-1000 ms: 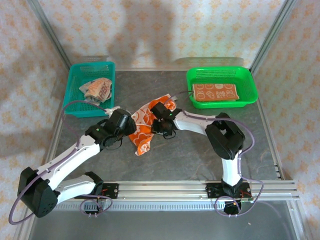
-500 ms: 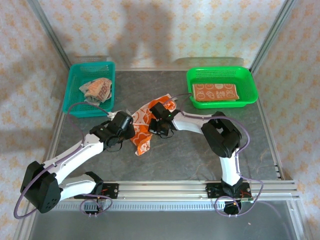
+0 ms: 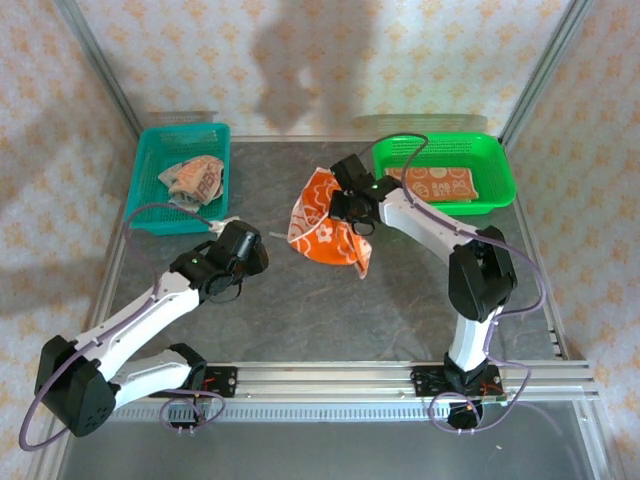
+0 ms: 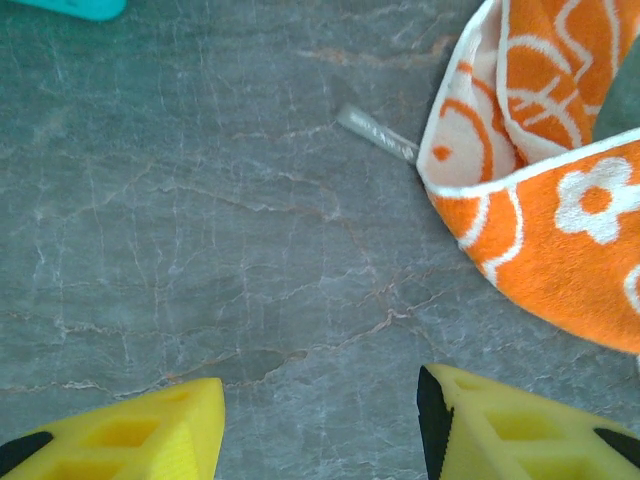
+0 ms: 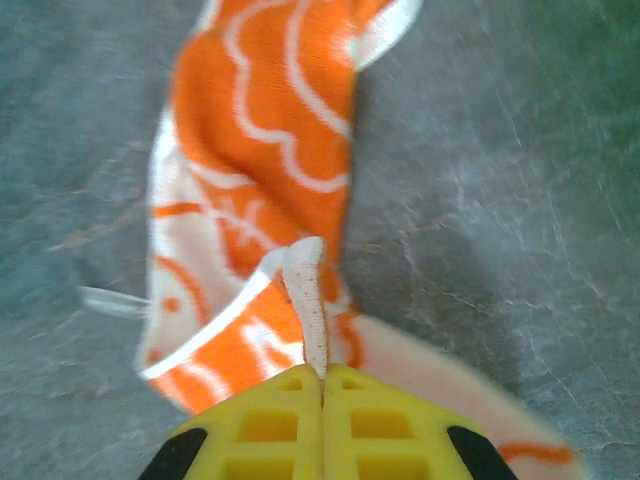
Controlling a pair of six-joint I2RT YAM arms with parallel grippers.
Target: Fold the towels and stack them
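We pinch an edge of the orange towel (image 3: 322, 228) in the right claw (image 5: 322, 382), hanging mid-table just left of the green basket (image 3: 440, 146), left claw (image 4: 320, 425) spread empty near-left, so next should take the free corner and pull flat.

The table (image 3: 420, 300) is a grey, marbled slab veined with pale cracks. A teal basket (image 3: 140, 190) sits at its far left corner and a green basket (image 3: 450, 210) at its far right. Between them an orange towel (image 3: 325, 225) is bunched (its lower edge and grey loop (image 4: 375, 133) seem to rest on the slab).
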